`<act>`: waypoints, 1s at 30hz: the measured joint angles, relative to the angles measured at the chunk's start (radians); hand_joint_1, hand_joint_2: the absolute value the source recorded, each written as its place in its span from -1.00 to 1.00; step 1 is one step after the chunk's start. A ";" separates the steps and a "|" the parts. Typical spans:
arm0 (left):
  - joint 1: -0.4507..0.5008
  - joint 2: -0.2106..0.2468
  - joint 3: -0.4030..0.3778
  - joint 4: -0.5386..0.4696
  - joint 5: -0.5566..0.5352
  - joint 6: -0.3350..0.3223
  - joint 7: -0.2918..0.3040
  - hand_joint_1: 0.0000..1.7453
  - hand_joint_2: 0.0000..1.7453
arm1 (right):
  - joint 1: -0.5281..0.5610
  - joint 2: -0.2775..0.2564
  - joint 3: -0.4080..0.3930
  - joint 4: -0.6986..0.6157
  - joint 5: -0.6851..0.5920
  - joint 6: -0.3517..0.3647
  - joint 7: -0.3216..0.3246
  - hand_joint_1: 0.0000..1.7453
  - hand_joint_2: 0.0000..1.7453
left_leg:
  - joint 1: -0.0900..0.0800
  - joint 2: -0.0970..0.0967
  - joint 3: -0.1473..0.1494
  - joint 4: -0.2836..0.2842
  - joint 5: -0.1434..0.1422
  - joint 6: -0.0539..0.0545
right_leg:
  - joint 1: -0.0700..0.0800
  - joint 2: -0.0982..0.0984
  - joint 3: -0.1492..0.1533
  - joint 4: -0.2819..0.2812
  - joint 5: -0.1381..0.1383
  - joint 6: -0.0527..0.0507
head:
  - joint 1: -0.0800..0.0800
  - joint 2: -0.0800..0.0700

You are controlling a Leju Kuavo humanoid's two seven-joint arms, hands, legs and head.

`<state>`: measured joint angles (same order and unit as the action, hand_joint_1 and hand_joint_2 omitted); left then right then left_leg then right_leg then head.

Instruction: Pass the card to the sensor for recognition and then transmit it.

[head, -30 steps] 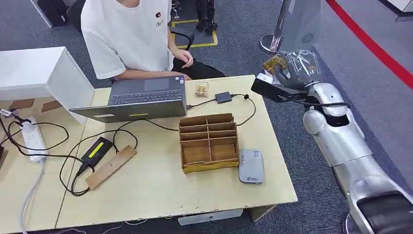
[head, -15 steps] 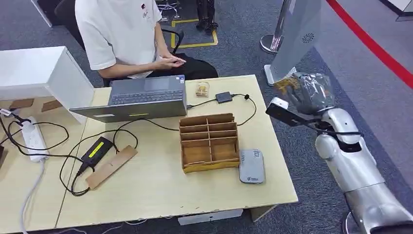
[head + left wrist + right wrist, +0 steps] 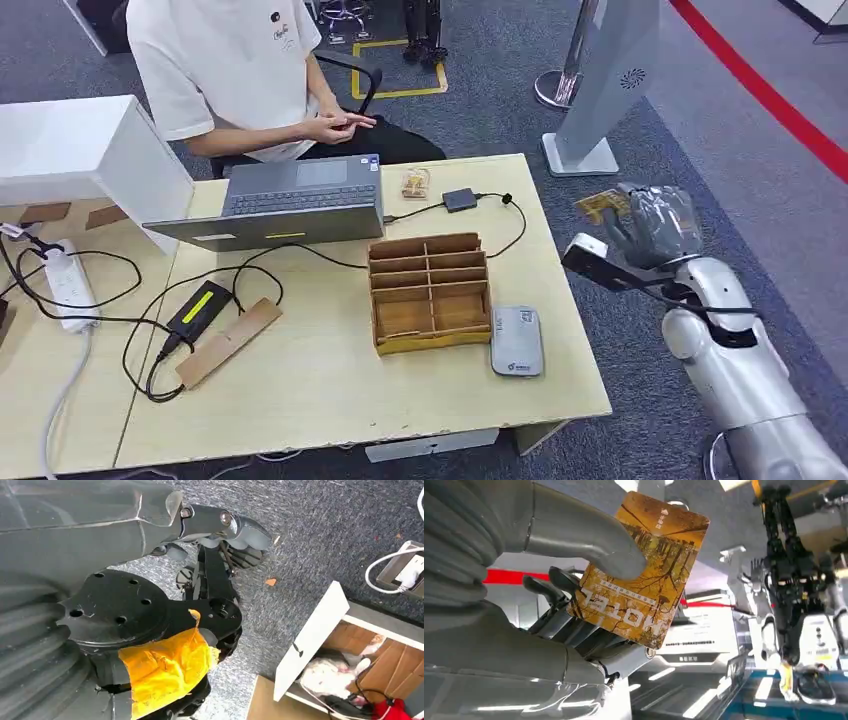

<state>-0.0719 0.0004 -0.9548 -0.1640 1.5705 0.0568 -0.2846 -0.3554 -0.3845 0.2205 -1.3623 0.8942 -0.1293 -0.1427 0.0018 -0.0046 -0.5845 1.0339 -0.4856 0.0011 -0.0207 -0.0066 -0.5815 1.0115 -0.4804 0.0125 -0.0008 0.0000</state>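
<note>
Lowered and drawn back from the grey sensor post (image 3: 612,80): right robot hand (image 3: 655,222) pinching yellow card (image 3: 601,206), beside counter (image 3: 330,390); left robot hand (image 3: 200,525) state unclear.

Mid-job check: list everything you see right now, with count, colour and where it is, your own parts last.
Card: one, yellow-brown, pinched in the right hand, off the table's right side.
Card reader: one, grey, table's near right, beside the divider box.
Divider box: one, brown, table centre.
Laptop: one, grey, far side of the table.
Power brick: one, black with a yellow label, left of the box.
Power strip: one, white, far left.
Small black adapter: one, far right of the table.
White box: one, far left.
Table: one, light wood.
Person: one, white shirt, seated behind the laptop.
Right hand: grey, holds the card.
Left hand: dark grey, over the carpet.
</note>
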 joint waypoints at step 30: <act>-0.001 -0.003 0.024 0.000 0.000 0.007 0.010 -1.00 1.00 | 0.118 0.086 0.074 0.073 0.087 0.004 -0.031 1.00 1.00 | 0.000 0.000 0.000 0.000 -0.001 0.000 | 0.000 0.000 0.000 0.000 0.000 0.000 | 0.000 0.000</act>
<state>-0.0728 -0.0031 -0.9308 -0.1640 1.5709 0.0641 -0.2750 -0.2371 -0.2987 0.2941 -1.2894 0.9815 -0.1251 -0.1736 0.0018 -0.0042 -0.5846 1.0337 -0.4863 0.0012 -0.0207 -0.0063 -0.5815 1.0116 -0.4807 0.0124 -0.0008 0.0004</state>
